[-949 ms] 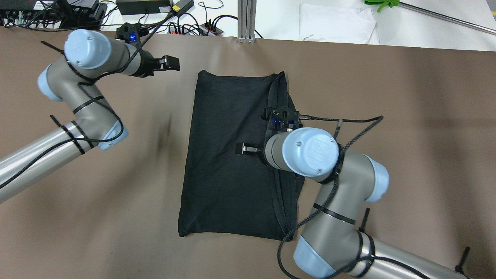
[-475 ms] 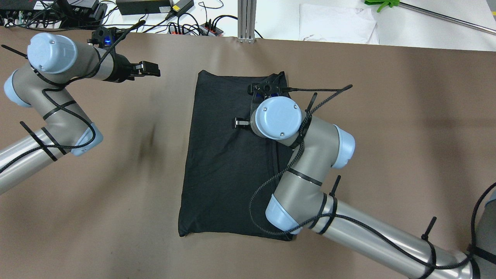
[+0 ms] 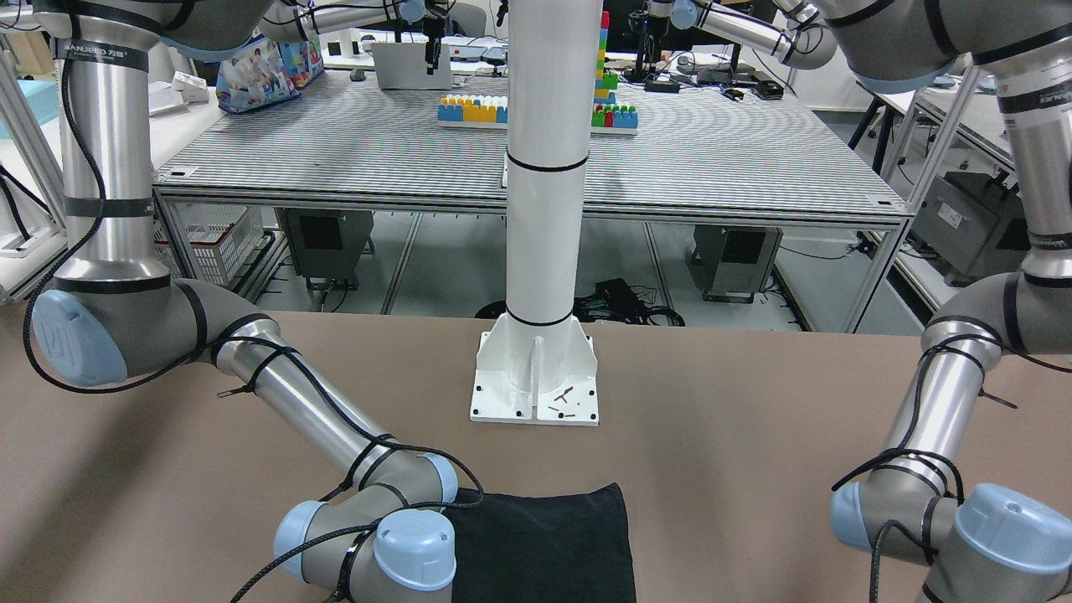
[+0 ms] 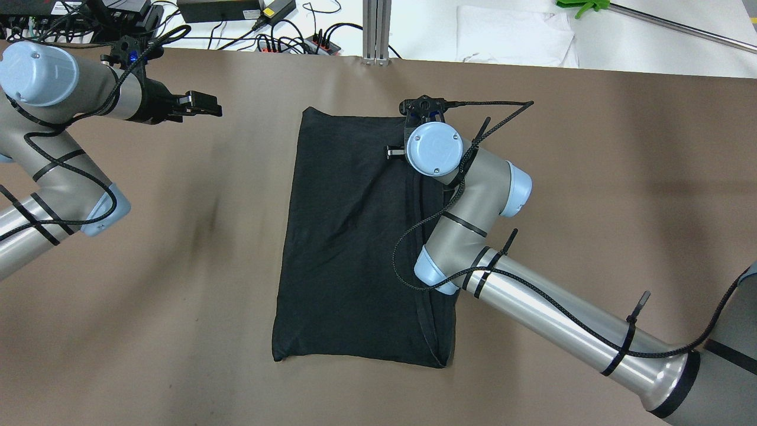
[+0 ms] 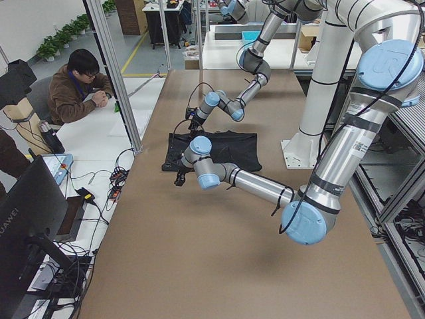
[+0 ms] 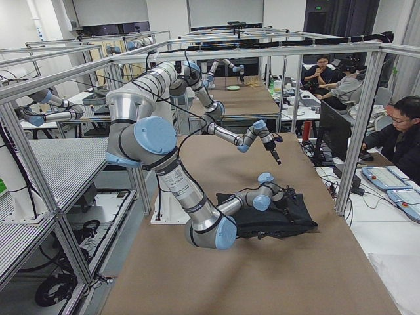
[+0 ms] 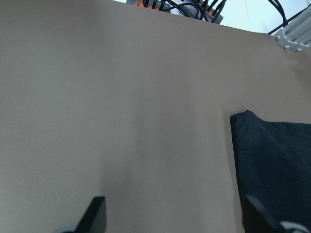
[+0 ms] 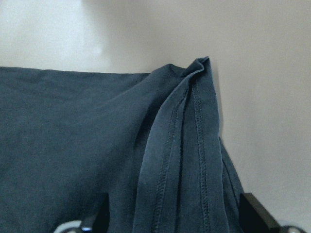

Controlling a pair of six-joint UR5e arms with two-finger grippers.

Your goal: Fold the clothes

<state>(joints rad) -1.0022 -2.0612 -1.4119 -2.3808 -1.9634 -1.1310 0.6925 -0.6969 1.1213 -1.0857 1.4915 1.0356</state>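
You work in a robotics lab. Beyond your brown table [image 4: 591, 148] stands a workbench with a slotted metal top [image 3: 712, 159], and other robot arms [image 3: 754, 32] are mounted in the background. Toy building blocks [image 3: 473, 110] lie on that bench. A white pillar [image 3: 544, 167] is bolted on your table. Aluminium frames [image 6: 357, 131] stand around the stations. At the side a person [image 5: 76, 86] sits at a white desk, a monitor [image 5: 30, 212] stands near, and power strips [image 4: 322, 46] with many cables lie behind the table's far edge.
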